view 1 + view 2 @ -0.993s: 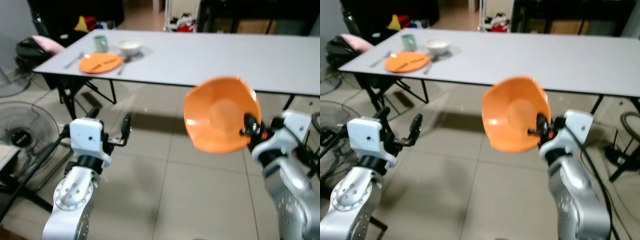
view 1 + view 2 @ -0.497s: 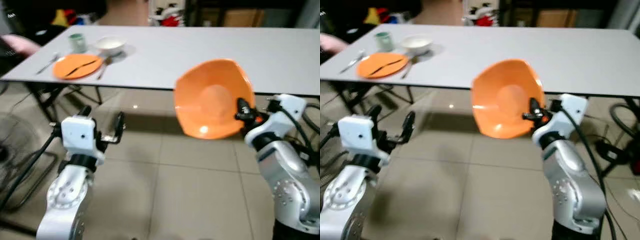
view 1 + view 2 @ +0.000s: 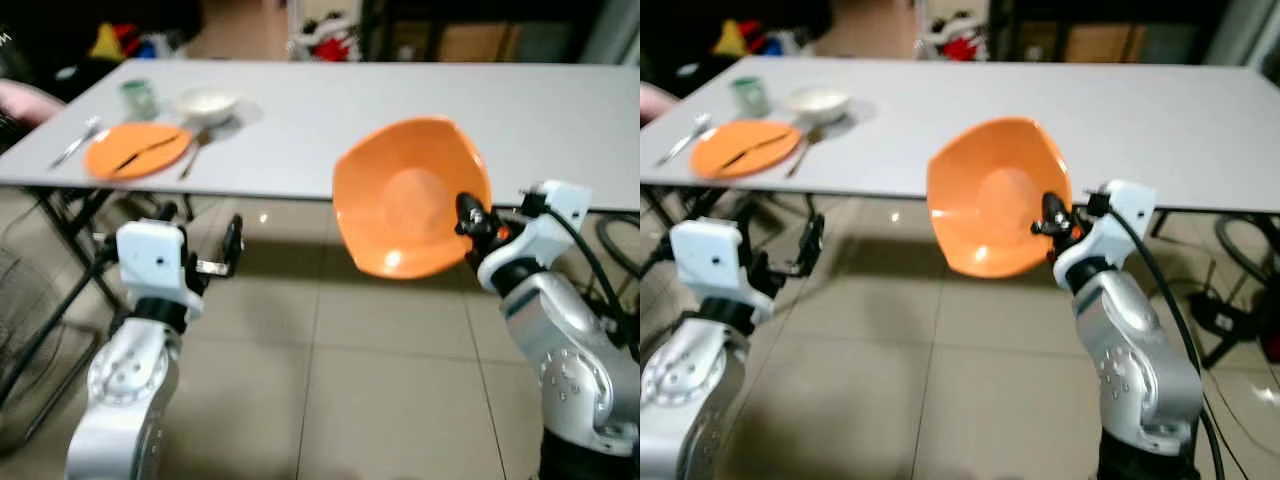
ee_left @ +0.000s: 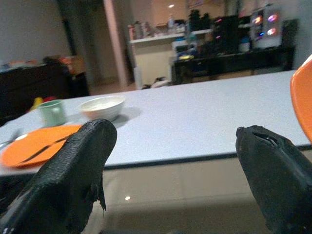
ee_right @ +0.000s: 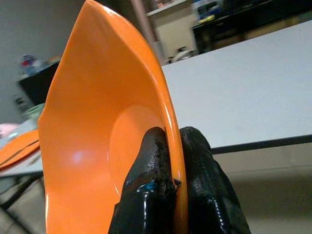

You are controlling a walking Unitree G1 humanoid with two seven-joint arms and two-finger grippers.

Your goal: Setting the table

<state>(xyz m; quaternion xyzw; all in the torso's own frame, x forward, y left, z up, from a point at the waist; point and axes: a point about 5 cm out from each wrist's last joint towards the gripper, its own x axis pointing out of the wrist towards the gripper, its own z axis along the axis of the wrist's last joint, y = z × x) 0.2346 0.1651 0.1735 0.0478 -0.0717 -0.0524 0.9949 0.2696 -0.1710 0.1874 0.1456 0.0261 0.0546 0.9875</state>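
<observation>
My right gripper (image 3: pixel 466 215) is shut on the rim of an orange bowl (image 3: pixel 405 195), holding it upright in the air just before the near edge of the long white table (image 3: pixel 420 110). The right wrist view shows the two black fingers (image 5: pixel 195 168) pinching the orange bowl (image 5: pixel 97 146) rim. My left gripper (image 3: pixel 205 235) stands open and empty in front of the table's near edge, its wide-apart fingers (image 4: pixel 73 170) pointing at the table. At the table's far left lie an orange plate (image 3: pixel 135 152) with cutlery on it, a white bowl (image 3: pixel 204 102), a green cup (image 3: pixel 138 98) and a fork (image 3: pixel 76 143).
Black table legs (image 3: pixel 70 215) stand under the left end. Cables (image 3: pixel 615 250) trail on the tiled floor at the right. Dark furniture and shelves (image 4: pixel 229 44) line the room behind the table.
The camera has come closer to the table and the scene has shifted. The held bowl now sits nearer the table's edge, slightly left and higher in view. Both grippers keep their states.
</observation>
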